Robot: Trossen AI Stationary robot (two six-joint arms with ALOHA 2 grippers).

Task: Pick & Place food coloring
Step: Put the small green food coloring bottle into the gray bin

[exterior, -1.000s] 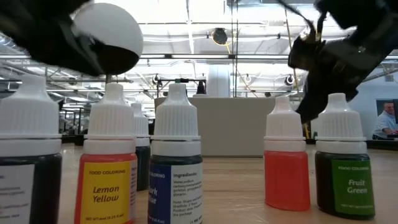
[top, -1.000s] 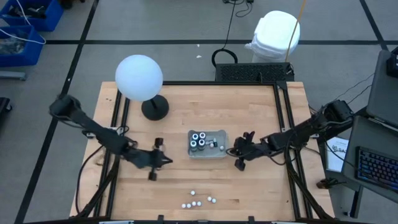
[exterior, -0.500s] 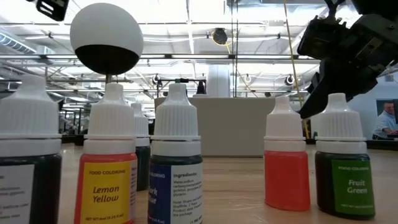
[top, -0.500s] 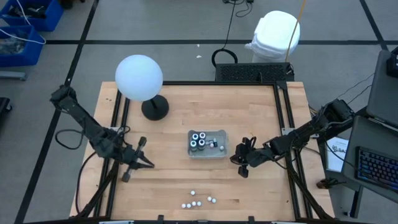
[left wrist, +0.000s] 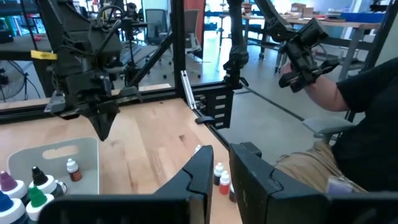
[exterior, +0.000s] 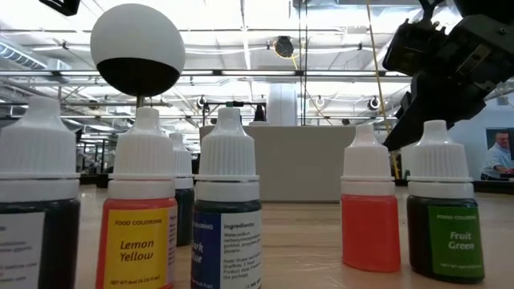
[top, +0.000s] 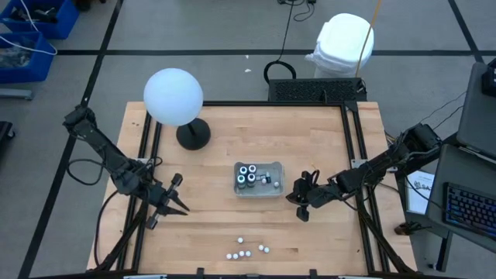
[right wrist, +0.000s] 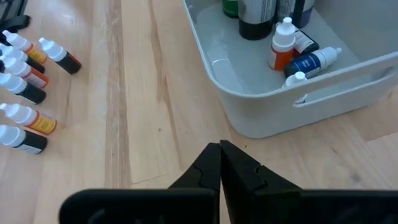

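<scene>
Several small white-capped food coloring bottles (top: pixel 246 250) stand near the table's front edge; the low view shows them close up, among them a yellow one (exterior: pixel 144 229) and a green one (exterior: pixel 446 229). More bottles and dark jars (top: pixel 248 175) sit in the grey tray (right wrist: pixel 249 121) at mid table. My left gripper (top: pixel 180 206) hovers left of the tray, pointing level, with a narrow gap between its fingers (left wrist: pixel 205 171) and nothing in it. My right gripper (right wrist: pixel 219 149) hangs shut just right of the tray (top: pixel 275 191), tilted down, holding nothing.
A white globe lamp (top: pixel 173 97) on a dark round base (top: pixel 193 136) stands at the far left. Black frame rails (top: pixel 353 155) run along the table's sides. Bare wood lies between the tray and the loose bottles. A seated person (left wrist: pixel 367 124) shows beyond the table.
My left gripper has drawn back toward the table's left edge and risen, tipping up until it points level. My right gripper has shifted slightly toward the near edge. The bottles and tray have stayed put.
</scene>
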